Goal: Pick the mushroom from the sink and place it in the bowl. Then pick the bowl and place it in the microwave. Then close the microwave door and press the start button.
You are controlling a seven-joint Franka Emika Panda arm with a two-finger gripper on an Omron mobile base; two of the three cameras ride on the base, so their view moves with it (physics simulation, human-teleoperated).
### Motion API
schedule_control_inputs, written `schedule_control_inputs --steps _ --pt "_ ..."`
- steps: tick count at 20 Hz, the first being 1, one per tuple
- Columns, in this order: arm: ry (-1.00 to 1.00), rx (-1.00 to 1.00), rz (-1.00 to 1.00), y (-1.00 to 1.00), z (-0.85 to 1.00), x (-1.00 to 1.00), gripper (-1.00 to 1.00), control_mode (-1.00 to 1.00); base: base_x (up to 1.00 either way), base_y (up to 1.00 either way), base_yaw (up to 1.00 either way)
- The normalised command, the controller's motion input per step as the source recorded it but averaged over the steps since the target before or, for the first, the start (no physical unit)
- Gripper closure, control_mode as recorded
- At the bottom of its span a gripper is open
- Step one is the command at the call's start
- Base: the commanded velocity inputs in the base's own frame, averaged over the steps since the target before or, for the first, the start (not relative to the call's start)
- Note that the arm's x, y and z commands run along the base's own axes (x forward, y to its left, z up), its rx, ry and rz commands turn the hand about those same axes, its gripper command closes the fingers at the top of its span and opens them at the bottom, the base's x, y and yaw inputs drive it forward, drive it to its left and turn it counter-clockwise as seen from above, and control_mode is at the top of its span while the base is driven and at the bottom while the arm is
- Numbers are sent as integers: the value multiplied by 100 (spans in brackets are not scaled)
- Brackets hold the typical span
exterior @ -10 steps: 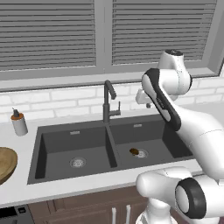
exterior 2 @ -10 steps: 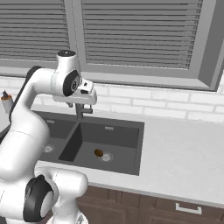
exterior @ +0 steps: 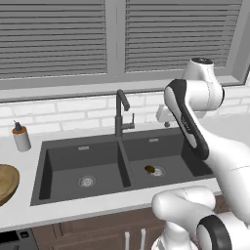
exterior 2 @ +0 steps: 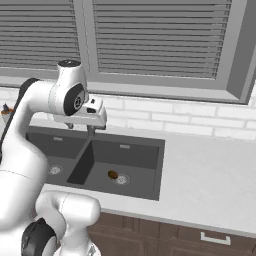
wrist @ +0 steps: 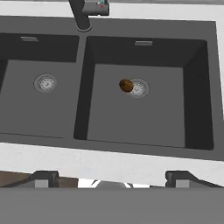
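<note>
One mushroom (wrist: 126, 85) to fetch, and it's sitting in the right basin of the sink (wrist: 109, 142), touching the left edge of the drain (wrist: 138, 88). In our hand view it lies just above centre frame, so it's ahead of and well below our pincer (wrist: 111, 178), whose tips poke up at the bottom edge, spread wide with nothing between them. The lump looks roundish, no real long axis to line up on. The bowl (exterior: 6, 181) waits at the left edge on the bench (exterior: 97, 207). We reckon it's a plain descent, nudged slightly right.
</note>
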Motion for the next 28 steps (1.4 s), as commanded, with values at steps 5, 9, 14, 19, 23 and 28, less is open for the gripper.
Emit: schedule_control_inputs --steps 5,9,14,19,23,28 --pt "0 0 4 0 -14 -25 -100 -100 0 0 0" --pt "0 0 12 -3 -23 0 -100 -100 0 0 0" --pt "0 0 11 -5 -28 8 -100 -100 0 0 0" --pt "0 0 13 -11 -39 14 -100 -100 0 0 0" --pt "0 0 13 -27 -33 28 -100 -100 0 0 0" --pt "0 0 13 -29 -49 43 -100 -100 0 0 0"
